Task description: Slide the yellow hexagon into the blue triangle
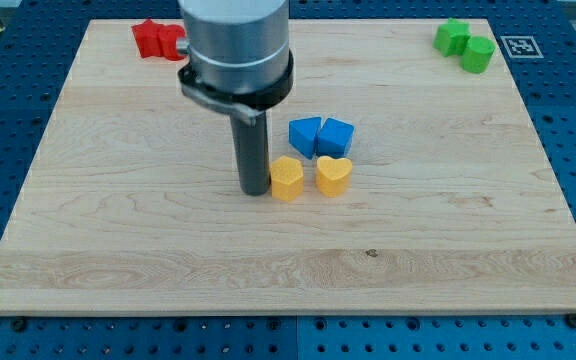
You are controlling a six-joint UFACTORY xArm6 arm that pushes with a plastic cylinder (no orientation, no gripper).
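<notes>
Pincer: none is fitted, so no open or closed state can be reported; the arm ends in a dark rod. My tip [255,191] is set on the table [448,240], just beside the yellow hexagon [287,179] at its 9 o'clock, touching or very nearly so; contact cannot be confirmed.

Yellow hexagon: placed near the table's middle. The yellow heart [333,174] is found close at its 3 o'clock, with a narrow gap between them.

Blue triangle [305,134]: judged to be the left one of two blue blocks, though its shape is hard to make out. It is located at roughly 1 o'clock from the hexagon, near but apart. A second blue block [336,136] is set touching it at 3 o'clock.

Step in hand, as judged: the hexagon is to be driven toward 1 o'clock. A push from the present 9 o'clock side would likely send it into the yellow heart. The tip is better brought round to the hexagon's 7 o'clock face first, then advanced slowly through the block's centre so that it does not spin off sideways.

Outlying items: red blocks [158,39] at the table's 11 o'clock corner; green blocks [465,44] at the 1 o'clock corner.
</notes>
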